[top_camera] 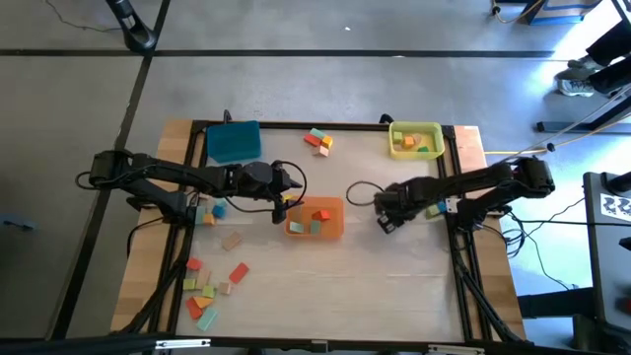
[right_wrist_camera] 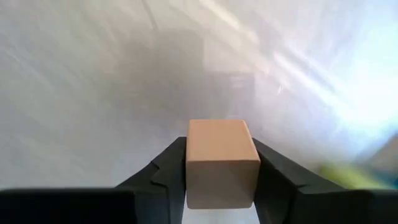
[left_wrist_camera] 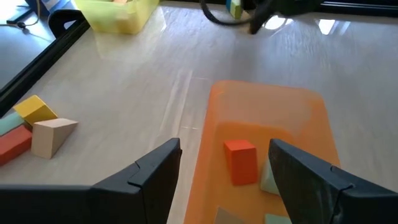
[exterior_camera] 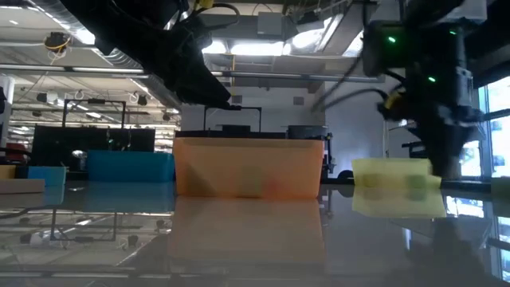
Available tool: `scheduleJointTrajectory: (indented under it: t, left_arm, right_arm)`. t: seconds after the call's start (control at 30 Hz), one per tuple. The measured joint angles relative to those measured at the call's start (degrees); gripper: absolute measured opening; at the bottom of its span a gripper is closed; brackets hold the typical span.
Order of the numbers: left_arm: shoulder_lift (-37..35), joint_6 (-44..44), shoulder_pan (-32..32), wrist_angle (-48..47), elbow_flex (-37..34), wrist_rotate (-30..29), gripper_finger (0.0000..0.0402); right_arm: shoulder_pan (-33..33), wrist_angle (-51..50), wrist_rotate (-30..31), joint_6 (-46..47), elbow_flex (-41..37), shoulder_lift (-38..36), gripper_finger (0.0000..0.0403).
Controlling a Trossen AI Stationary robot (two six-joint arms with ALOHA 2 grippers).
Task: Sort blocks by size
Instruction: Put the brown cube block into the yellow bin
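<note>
High view: the right gripper sits just right of centre in the frame, its jaws clamped on a tan block, which the right wrist view shows pinched between the two dark fingers above bare table. The left gripper hangs at the left edge of the orange tray in mid-frame, jaws apart and empty; its wrist view looks down on a red block lying inside that tray. More blocks are scattered at lower left, a few lie at top centre, and some are in the yellow tray at upper right; a blue tray sits at upper left. The step in hand looks like carrying the tan block to whichever tray suits its size. The next move calls for bringing it over a tray and opening the fingers only once the block is clear of the rim.
</note>
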Motion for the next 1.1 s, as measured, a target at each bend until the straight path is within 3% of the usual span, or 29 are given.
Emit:
scheduleJointTrajectory:
  t: [0.3,0.47,0.8,1.1]
  left_arm:
    - [0.00,-0.32,-0.02,0.00,0.00,-0.02,0.0232]
    - [0.00,-1.08,-0.11,-0.71,0.00,-0.02,0.0232]
    - [0.00,-1.07,-0.11,-0.49,0.00,-0.03,0.0232]
    - [0.00,-1.07,-0.07,-0.48,0.00,-0.03,0.0232]
  right_arm:
    - [-11.44,-1.86,10.66,-17.17,8.89,-0.07,0.0131]
    - [-20.38,-0.56,12.98,-26.01,12.06,-0.07,0.0132]
    - [-38.78,7.09,11.52,-38.77,12.95,-0.09,0.0132]
    - [-50.53,14.08,4.64,-42.30,12.97,2.55,0.0134]
